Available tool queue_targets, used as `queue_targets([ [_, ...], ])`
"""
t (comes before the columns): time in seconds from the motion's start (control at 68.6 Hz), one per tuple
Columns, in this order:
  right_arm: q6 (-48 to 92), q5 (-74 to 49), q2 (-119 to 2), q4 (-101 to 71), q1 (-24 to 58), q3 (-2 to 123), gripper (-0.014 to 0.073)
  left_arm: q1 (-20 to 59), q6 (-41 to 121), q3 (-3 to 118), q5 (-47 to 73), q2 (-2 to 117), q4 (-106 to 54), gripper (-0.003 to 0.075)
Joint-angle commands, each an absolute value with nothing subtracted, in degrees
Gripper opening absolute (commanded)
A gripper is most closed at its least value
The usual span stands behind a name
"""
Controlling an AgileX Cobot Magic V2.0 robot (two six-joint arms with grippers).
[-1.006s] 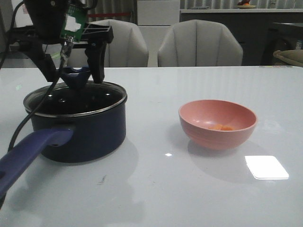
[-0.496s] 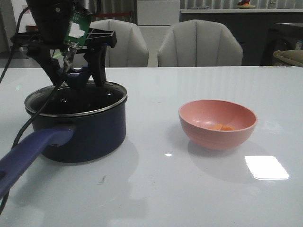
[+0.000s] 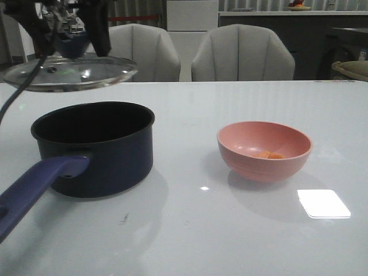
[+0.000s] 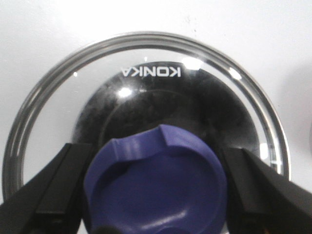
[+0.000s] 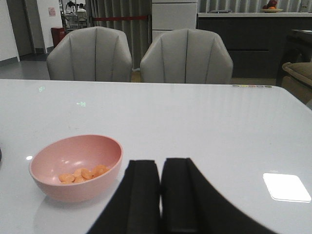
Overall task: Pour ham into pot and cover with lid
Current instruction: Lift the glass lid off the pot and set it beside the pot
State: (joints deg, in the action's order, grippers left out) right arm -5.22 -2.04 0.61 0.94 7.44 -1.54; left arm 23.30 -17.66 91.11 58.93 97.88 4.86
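Lifted clear of the pot (image 3: pixel 95 146) since the earlier frames, the lid (image 3: pixel 70 72) is now held in the air above and slightly behind the pot's open mouth, tilted a little, with its metal rim catching the light. It is carried by the left claw (image 3: pixel 72 34), whose fingers (image 4: pixel 53 187) are pinched on either side of the blue knob (image 4: pixel 156 183); in the left wrist view the knob sits squarely between the two black fingers, and the word KONKA is read upside down on the glass. The pot stands uncovered on the white surface (image 3: pixel 190 230) at the left, its black interior exposed and its long blue-purple handle (image 3: pixel 37 190) pointing toward the near left edge. Further right, well apart from the pot, a pink bowl (image 3: pixel 264 150) rests on the surface. The ham (image 5: pixel 83 174) is seen inside the bowl as a few small orange pieces lying together on its bottom. The right claw (image 5: pixel 161 195) is seen only in the right wrist view, near the bowl, with its two black fingers close together and nothing between them. Two grey chairs (image 3: pixel 241 52) are seen behind the surface.
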Motion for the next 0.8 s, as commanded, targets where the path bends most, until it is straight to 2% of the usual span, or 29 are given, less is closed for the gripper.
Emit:
queue_targets([
  [0.0, -5.0, 2.8, 1.7, 1.5, 7.4, -1.2, 0.0178, 19.1, -15.4, 93.1, 58.8, 91.8, 6.3, 0.0437],
  [0.277, -5.0, 2.8, 1.7, 1.5, 7.4, -1.2, 0.0178, 2.7, -9.0, 83.2, 53.9, 84.5, 5.0, 0.0437],
  [0.408, -5.0, 2.8, 1.7, 1.5, 7.4, -1.2, 0.0178, -4.1, -4.2, 75.4, 48.1, 84.3, -1.5, 0.0437],
  [0.583, -5.0, 2.8, 1.7, 1.5, 7.4, -1.2, 0.0178, -5.4, -3.6, 66.5, 38.8, 86.0, -3.4, 0.0438],
  [0.787, -5.0, 2.8, 1.7, 1.5, 7.4, -1.2, 0.0178, -5.4, -3.6, 63.6, 36.2, 91.7, -3.5, 0.0437],
])
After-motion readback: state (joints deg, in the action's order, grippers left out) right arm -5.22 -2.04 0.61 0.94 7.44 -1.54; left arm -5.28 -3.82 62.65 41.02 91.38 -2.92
